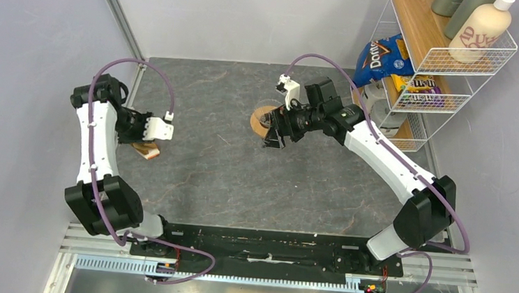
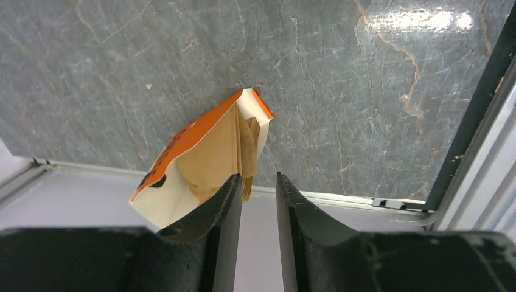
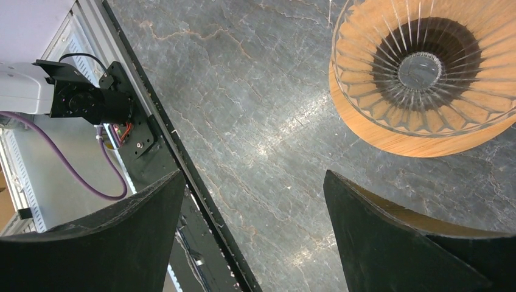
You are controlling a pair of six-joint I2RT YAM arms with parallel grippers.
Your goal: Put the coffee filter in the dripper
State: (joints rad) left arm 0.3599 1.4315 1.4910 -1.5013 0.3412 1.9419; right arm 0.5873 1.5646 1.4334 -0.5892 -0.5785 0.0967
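The orange packet (image 2: 185, 139) lies at the table's left edge, its mouth open. Tan-brown coffee filters (image 2: 224, 149) stick out of it. My left gripper (image 2: 258, 176) hovers right over the packet's mouth with its jaws a narrow gap apart and nothing between them; the left finger's tip is next to the filters' edge. In the top view the packet (image 1: 147, 150) sits just below the left gripper (image 1: 149, 141). The dripper (image 3: 420, 67), clear ribbed glass in a wooden ring, stands upright and holds nothing. My right gripper (image 3: 254, 176) is wide open and empty beside the dripper (image 1: 261, 119).
A white wire shelf (image 1: 451, 71) with snack bags and bottles stands at the back right. The grey table's left edge rail (image 2: 341, 198) runs just past the packet. The arms' black base bar (image 1: 263, 245) lies along the near edge.
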